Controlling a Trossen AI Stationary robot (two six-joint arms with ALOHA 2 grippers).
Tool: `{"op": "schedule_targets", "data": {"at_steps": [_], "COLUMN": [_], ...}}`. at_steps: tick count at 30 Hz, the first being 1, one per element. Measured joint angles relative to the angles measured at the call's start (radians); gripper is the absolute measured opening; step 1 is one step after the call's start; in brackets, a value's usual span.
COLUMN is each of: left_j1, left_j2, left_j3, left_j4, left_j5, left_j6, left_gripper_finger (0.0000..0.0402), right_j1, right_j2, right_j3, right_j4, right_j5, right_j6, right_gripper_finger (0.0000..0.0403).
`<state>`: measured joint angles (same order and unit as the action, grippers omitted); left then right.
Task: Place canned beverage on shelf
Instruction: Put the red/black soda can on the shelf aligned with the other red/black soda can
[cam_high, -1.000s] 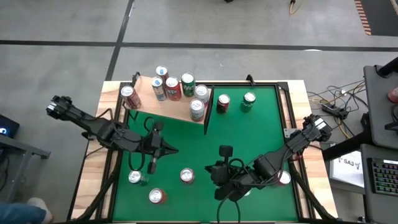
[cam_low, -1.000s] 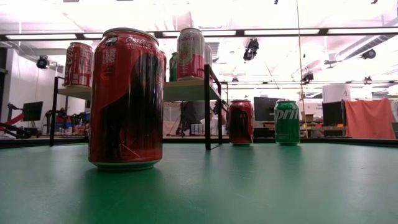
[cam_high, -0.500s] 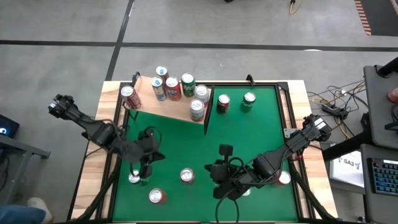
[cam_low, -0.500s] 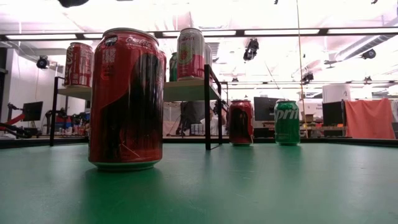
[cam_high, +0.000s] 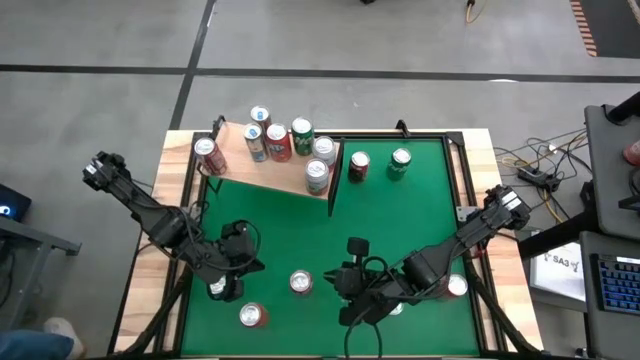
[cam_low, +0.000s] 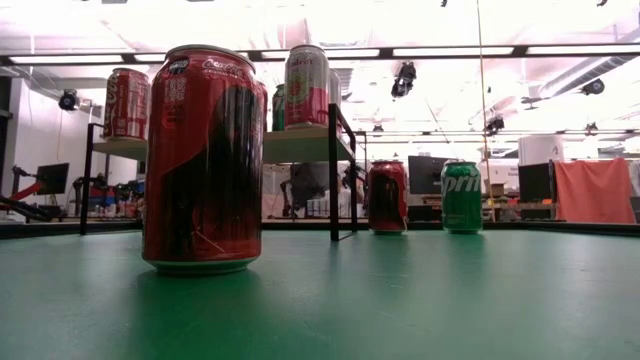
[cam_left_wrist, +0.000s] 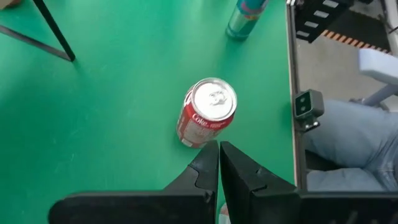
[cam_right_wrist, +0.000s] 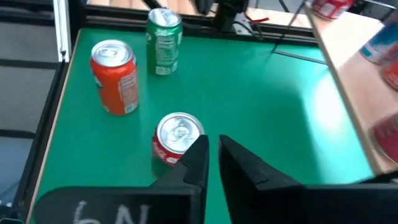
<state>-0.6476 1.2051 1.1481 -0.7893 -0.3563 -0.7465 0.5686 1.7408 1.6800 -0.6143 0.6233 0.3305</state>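
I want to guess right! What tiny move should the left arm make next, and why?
Probably open the left gripper: its fingers are pressed shut well above and short of the upright red cola can with a silver top, so they cannot fit around it.

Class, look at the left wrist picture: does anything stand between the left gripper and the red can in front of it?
Nothing visible does. The left gripper, its fingers shut, points at the red can, which stands upright some way ahead of and below it on the green table.
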Motion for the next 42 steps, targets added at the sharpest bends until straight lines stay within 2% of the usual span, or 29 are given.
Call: {"op": "schedule_targets", "data": {"at_steps": [4,11,15,21,26,31,36,42], "left_j1": [0.000,-0.002,-0.007,-0.013,-0.023,-0.036,-0.039,-0.041], "left_j2": [0.014,0.019,0.019,0.019,0.019,0.019,0.019,0.019], "left_j3": [0.016,0.016,0.016,0.015,0.014,0.014,0.014,0.014], "left_j4": [-0.001,0.000,0.000,0.002,0.002,0.003,0.003,0.003], "left_j5": [-0.001,-0.001,-0.001,-0.003,-0.004,-0.046,-0.047,-0.054], "left_j6": [0.001,0.001,0.001,0.001,0.001,0.004,0.004,0.004], "left_gripper_finger": [0.0000,0.0000,0.0000,0.0000,0.0000,0.0000,0.0000,0.0000], "right_j1": [0.000,-0.006,-0.011,-0.040,-0.074,-0.101,-0.124,-0.149], "right_j2": [0.038,0.094,0.129,0.159,0.193,0.227,0.250,0.279], "right_j3": [0.000,0.000,0.000,-0.001,-0.001,-0.001,-0.001,-0.001], "right_j4": [0.017,0.047,0.091,0.124,0.156,0.156,0.186,0.188], "right_j5": [-0.025,-0.055,-0.052,-0.064,-0.128,-0.145,-0.204,-0.222], "right_j6": [-0.012,0.009,-0.036,-0.053,-0.054,-0.052,-0.050,-0.034], "right_gripper_finger": [0.0078,0.0204,0.0272,0.0340,0.0363,0.0364,0.0364,0.0364]}}
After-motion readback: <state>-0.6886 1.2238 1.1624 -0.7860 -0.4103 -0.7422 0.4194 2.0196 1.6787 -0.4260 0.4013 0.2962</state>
